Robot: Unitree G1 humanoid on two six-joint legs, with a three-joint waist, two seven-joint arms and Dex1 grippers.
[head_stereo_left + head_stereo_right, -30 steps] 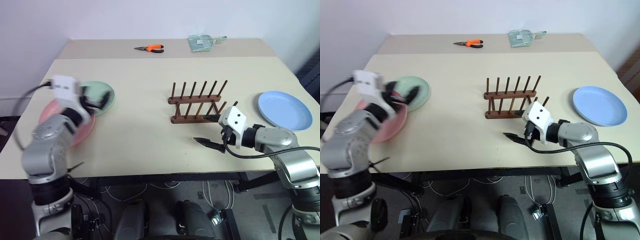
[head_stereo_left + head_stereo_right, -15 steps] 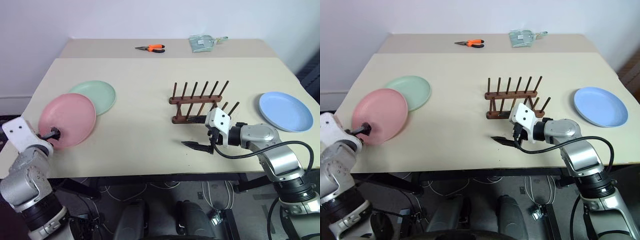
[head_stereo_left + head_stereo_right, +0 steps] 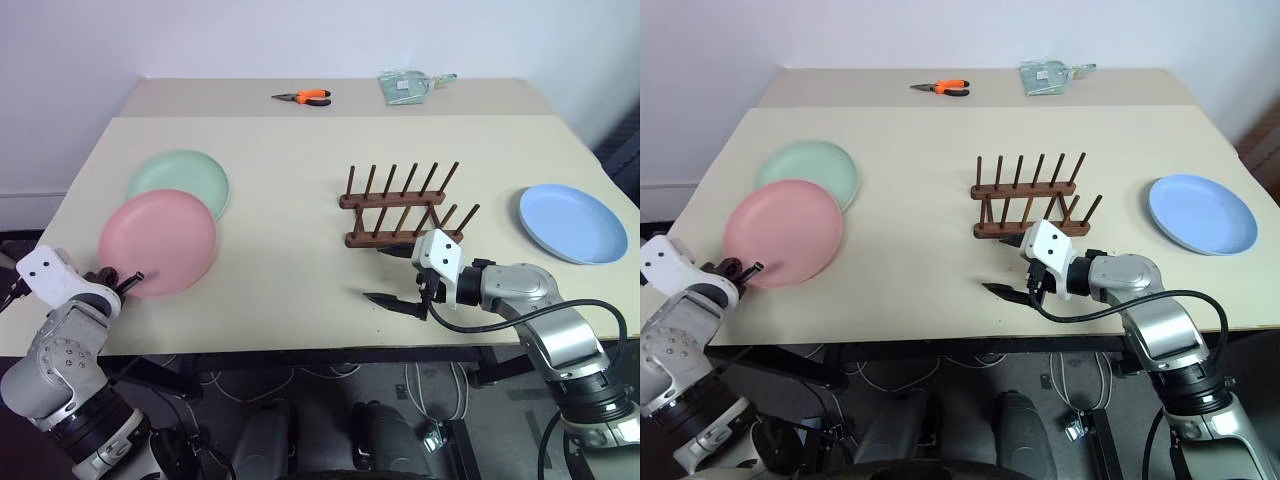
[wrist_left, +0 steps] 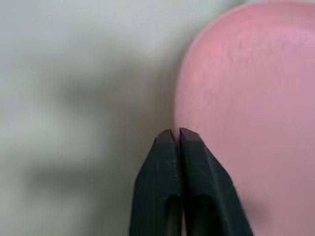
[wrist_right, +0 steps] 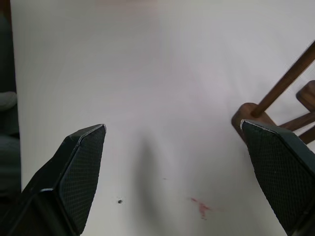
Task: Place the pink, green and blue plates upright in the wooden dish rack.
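**Operator:** Since a second ago my left gripper point(image 3: 128, 281) has dropped from above the plates to the near rim of the pink plate point(image 3: 158, 242) and snapped shut. In the left wrist view the black fingers point(image 4: 173, 147) sit pressed together right at the plate's edge, so I judge they are only touching the rim, as I can't see the lip between them.

**Observer:** And the plate itself?

**Operator:** It has tilted. Its face is turned up toward the camera, near edge at the gripper, far edge overlapping the green plate point(image 3: 176, 176).

**Observer:** Right side?

**Operator:** My right gripper point(image 3: 399, 276) hangs wide open, empty, just in front of the dish rack point(image 3: 397, 205). The blue plate point(image 3: 572, 222) lies flat, well apart on the right of the table point(image 3: 290, 150).

**Observer:** How does the rack run?

**Operator:** Its rails run left to right across the table, pegs upright, so each plate must stand crosswise between pegs.
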